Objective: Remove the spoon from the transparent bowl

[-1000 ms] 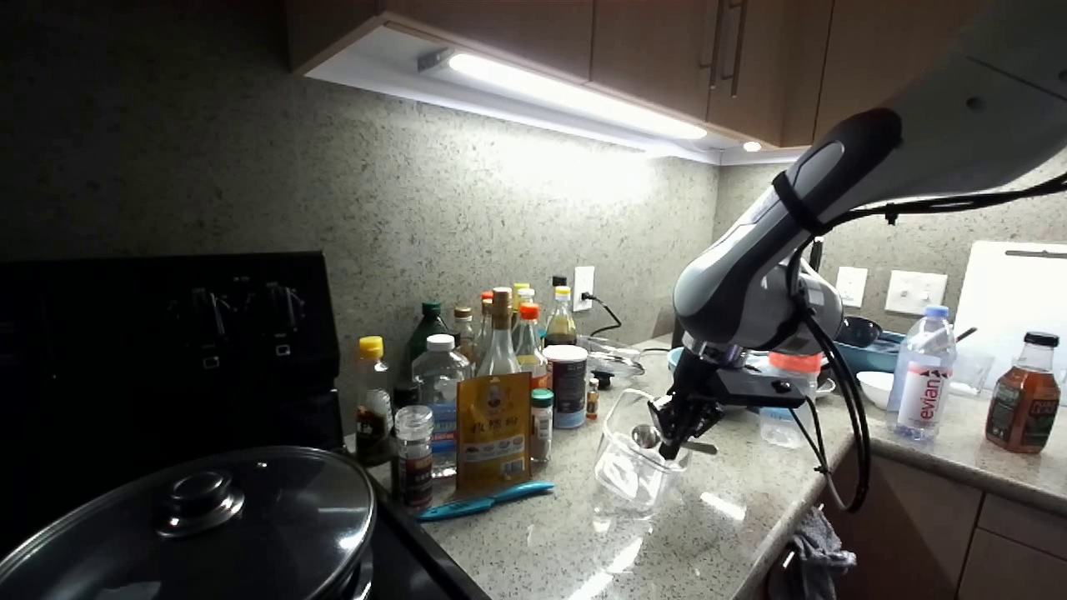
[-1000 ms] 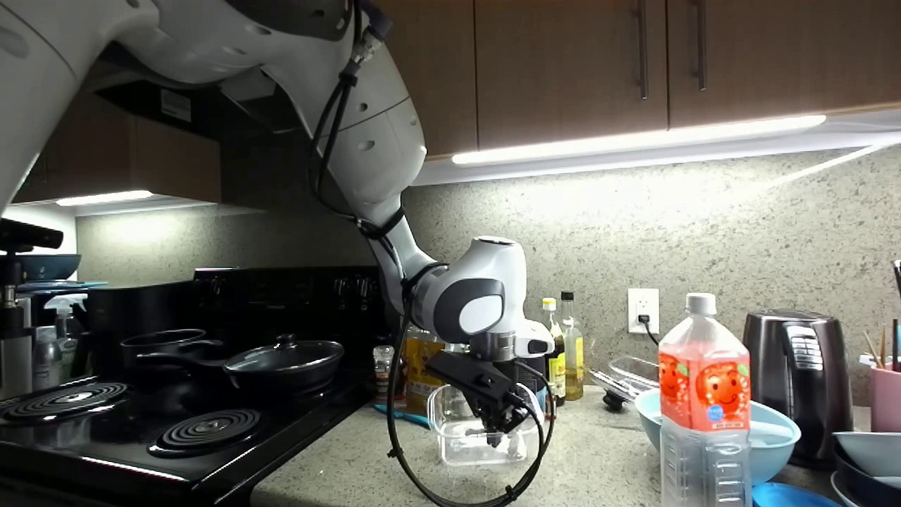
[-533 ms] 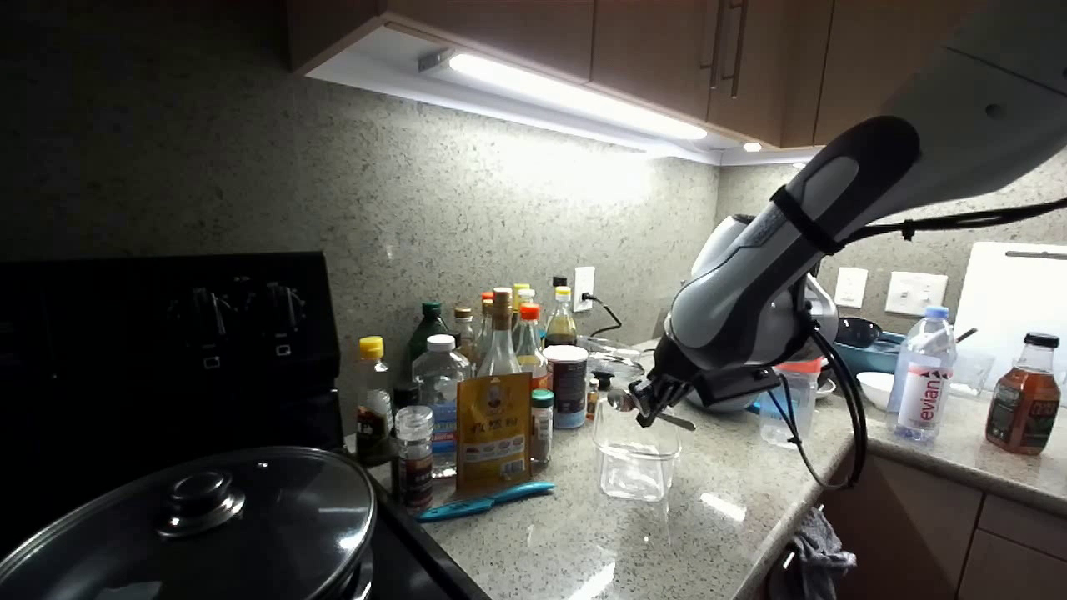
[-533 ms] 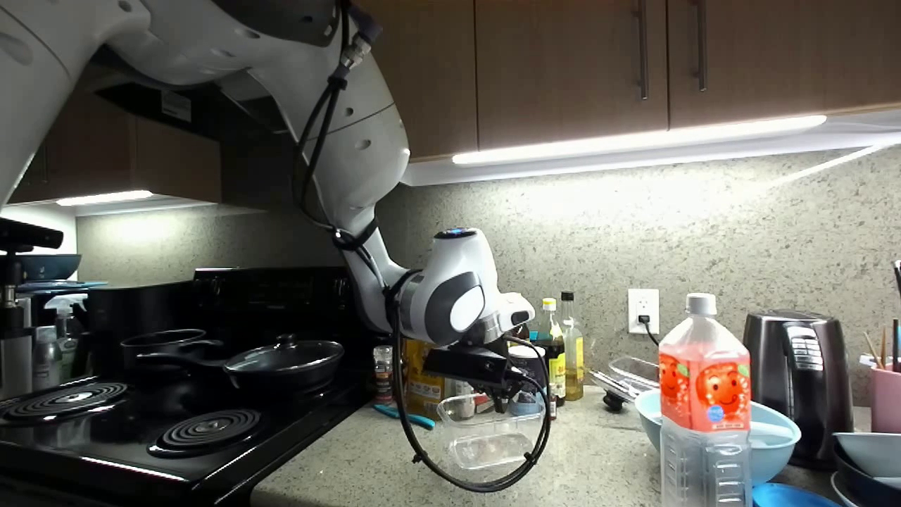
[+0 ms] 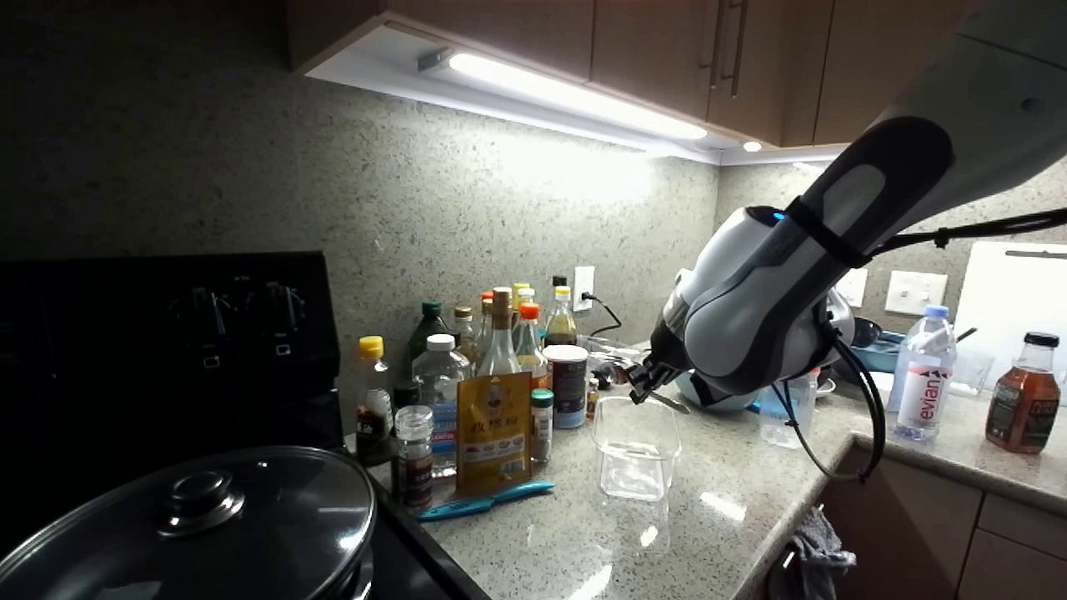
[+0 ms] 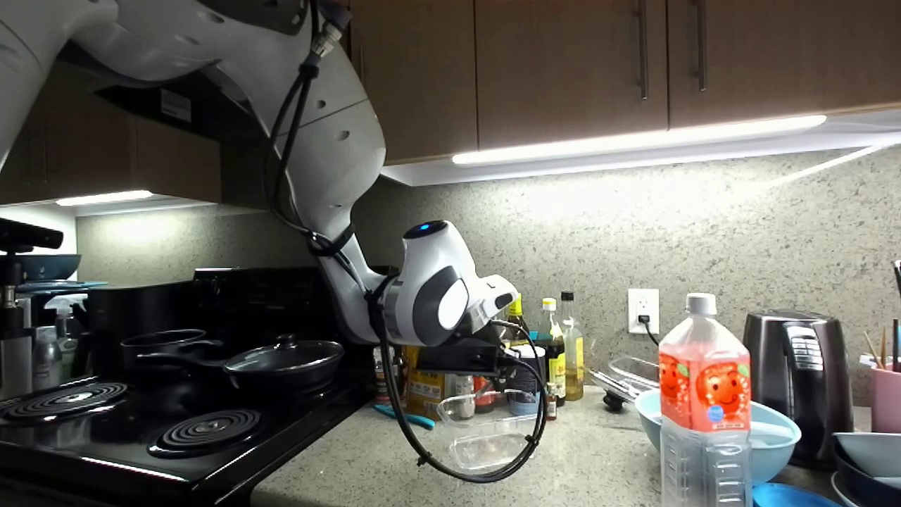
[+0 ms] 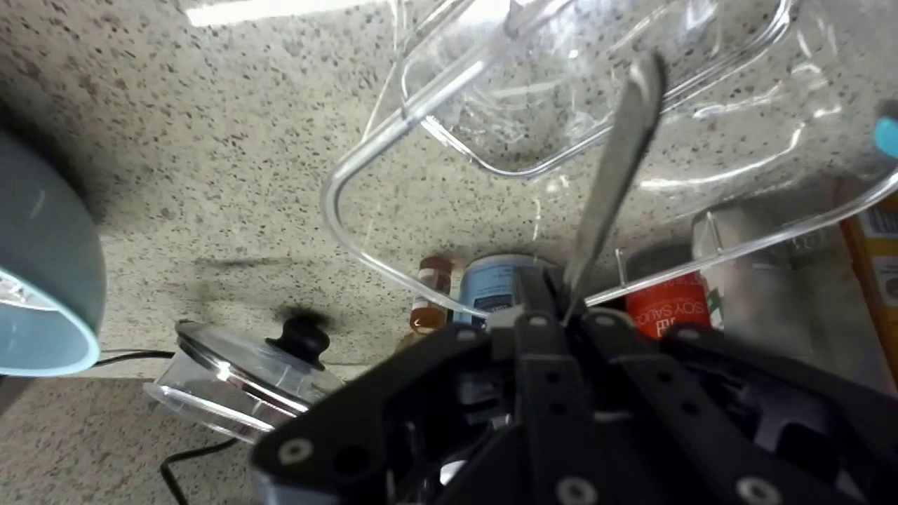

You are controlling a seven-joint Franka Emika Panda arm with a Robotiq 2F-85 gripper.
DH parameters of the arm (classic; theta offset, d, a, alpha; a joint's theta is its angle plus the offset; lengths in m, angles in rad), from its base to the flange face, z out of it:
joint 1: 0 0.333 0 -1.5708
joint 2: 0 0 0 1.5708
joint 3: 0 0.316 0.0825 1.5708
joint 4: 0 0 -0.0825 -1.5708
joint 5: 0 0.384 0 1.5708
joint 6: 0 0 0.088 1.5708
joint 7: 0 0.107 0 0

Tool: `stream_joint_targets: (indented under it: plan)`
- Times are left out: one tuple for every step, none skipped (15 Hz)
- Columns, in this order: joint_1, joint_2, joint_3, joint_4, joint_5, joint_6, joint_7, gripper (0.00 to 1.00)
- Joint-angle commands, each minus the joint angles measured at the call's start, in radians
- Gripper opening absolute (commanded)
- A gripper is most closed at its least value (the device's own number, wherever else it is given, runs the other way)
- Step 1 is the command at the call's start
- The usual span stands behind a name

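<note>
One spoon [image 7: 614, 175] is up in the air, over the top edge of the clear bowl [image 5: 635, 477]. In the wrist view, its handle pokes out and crosses above the clear bowl's opening. Its round end is hidden in that view, and it is hard to make out in the exterior views. The pincer [image 7: 561, 308] is clamped on the spoon, pinching it between its tips. I cannot tell whether the spoon touches the clear bowl's edge.

The clear bowl stands upright on the tabletop [image 5: 533, 558]. The step in hand looks like carrying the spoon away: it seems to be lifted out of the clear bowl, but it is not yet put down. Next, I think, the pincer needs to go sideways until no part of the spoon is over the clear bowl. The handle should be high there, or it may bump the clear bowl, which looks light. Then it can go down slowly to the tabletop and let go.

A teal tool [image 5: 483, 504] lies near the clear bowl on one side. A big blue bowl [image 6: 770, 454] sits farther off, on the other side. Many bottles [image 5: 500, 357] crowd near the clear bowl too, so that spot looks bad for landing.
</note>
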Motion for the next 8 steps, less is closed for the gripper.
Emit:
stream_joint_targets:
  plan:
    - [0.043, -0.125, -0.029, -0.121, -0.008, -0.066, 0.008, 0.01]
    - [0.058, -0.146, -0.045, -0.142, -0.017, -0.072, 0.012, 0.01]
    - [0.071, -0.164, -0.058, -0.159, -0.023, -0.080, 0.017, 0.01]
    - [0.083, -0.182, -0.073, -0.177, -0.028, -0.069, 0.018, 0.01]
    - [0.098, -0.194, -0.093, -0.190, -0.034, -0.058, 0.024, 0.01]
    - [0.104, -0.208, -0.104, -0.203, -0.030, -0.046, 0.027, 0.01]
    - [0.115, -0.218, -0.121, -0.213, -0.034, -0.044, 0.029, 0.01]
    - [0.140, -0.219, -0.169, -0.217, -0.057, -0.038, 0.056, 0.01]
